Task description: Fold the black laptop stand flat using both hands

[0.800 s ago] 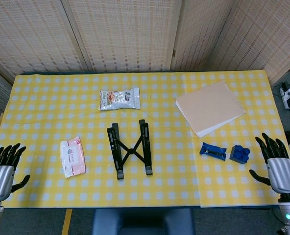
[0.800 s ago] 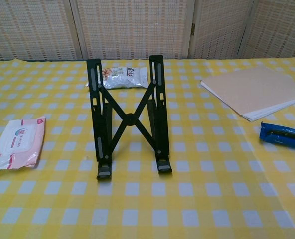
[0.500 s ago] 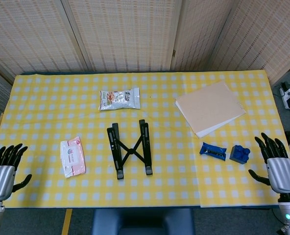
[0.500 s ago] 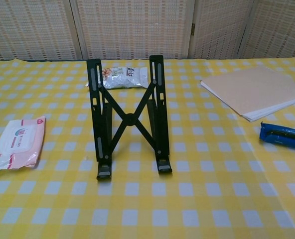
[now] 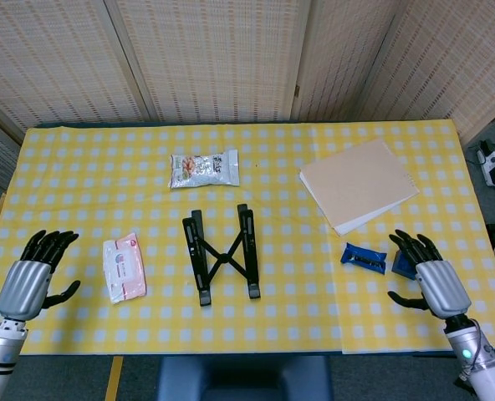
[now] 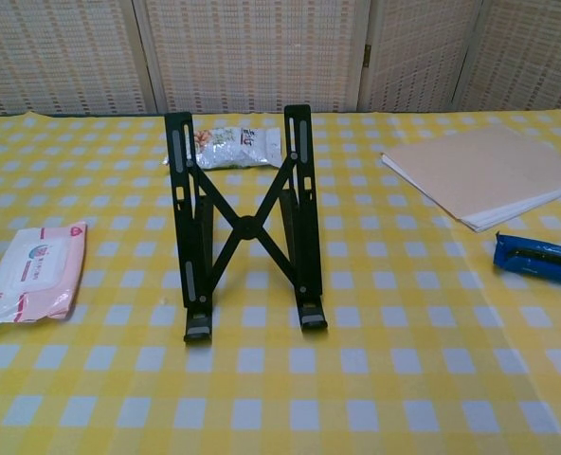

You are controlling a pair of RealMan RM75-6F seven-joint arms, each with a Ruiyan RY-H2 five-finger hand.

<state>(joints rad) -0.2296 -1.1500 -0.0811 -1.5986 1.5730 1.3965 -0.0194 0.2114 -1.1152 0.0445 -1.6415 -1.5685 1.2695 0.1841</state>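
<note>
While both of my hands were hanging back at the table's near corners a moment ago, they have now come inward over the yellow checked cloth (image 5: 314,276). My left hand (image 5: 32,276) sits near the front left edge with its fingers spread and nothing in them, just left of the pink wipes packet (image 5: 124,267). My right hand (image 5: 427,277) has moved in from the far right and now hovers over the dark blue block (image 5: 400,265), partly hiding it, with the blue wrapped bar (image 5: 364,257) just to its left; its fingers are apart too and hold nothing.

The black laptop stand (image 5: 222,253) has not moved: it stands in the middle of the table, still opened up, its two rails joined by the crossed struts and its rear ends raised, as the chest view shows plainly (image 6: 245,223). Neither hand appears in the chest view, so both are well apart from the stand. Behind it lie the snack packet (image 5: 204,169) and, off to the right, the stack of paper (image 5: 358,184).

I read this as the very start of the reach: nothing is folded yet, and each hand has to travel in to take a rail from its own side
</note>
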